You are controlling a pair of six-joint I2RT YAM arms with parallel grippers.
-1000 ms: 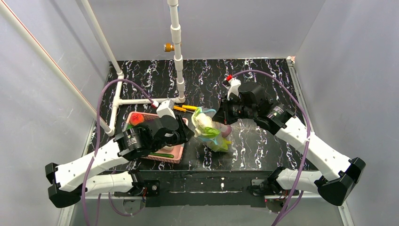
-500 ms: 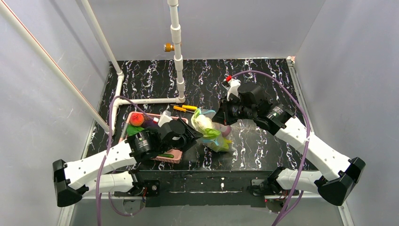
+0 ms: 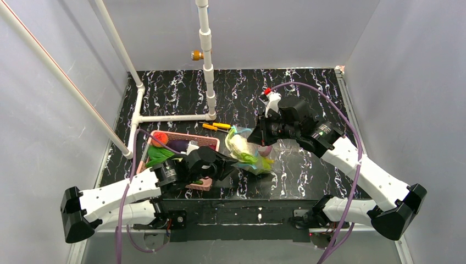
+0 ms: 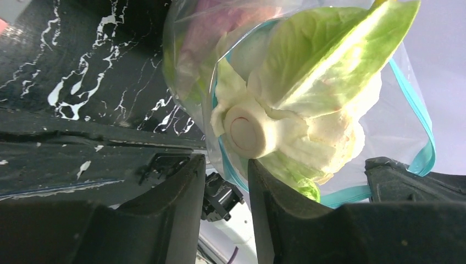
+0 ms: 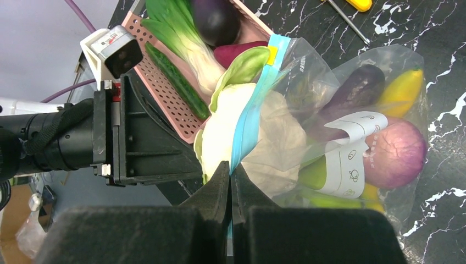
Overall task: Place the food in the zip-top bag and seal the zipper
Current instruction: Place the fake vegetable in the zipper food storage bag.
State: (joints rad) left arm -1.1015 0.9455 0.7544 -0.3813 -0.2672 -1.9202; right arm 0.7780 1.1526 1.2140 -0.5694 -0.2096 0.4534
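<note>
The zip-top bag [image 3: 254,157] lies on the surface [image 3: 308,99] just beside the pink basket [image 3: 206,142], its mouth turned toward the basket. The white-and-green leafy head [image 4: 297,110] sits only partly inside, with its stem end and outer leaves poking out across the teal zipper [image 5: 250,121]. On the side of the bag away from the basket, the right end effector [image 5: 230,171] is pinched tight on the zipper strip, holding the mouth up. At the basket's near corner, the left end effector [image 4: 225,165] faces the stem with a narrow gap between its jaws and nothing clamped in it.

The likely trouble is that an off-centre push tips the head back out (its leaves look stiff and springy). It could also drag the strip from the pinch. With leaves across the strip, the zipper probably will not seal.
</note>
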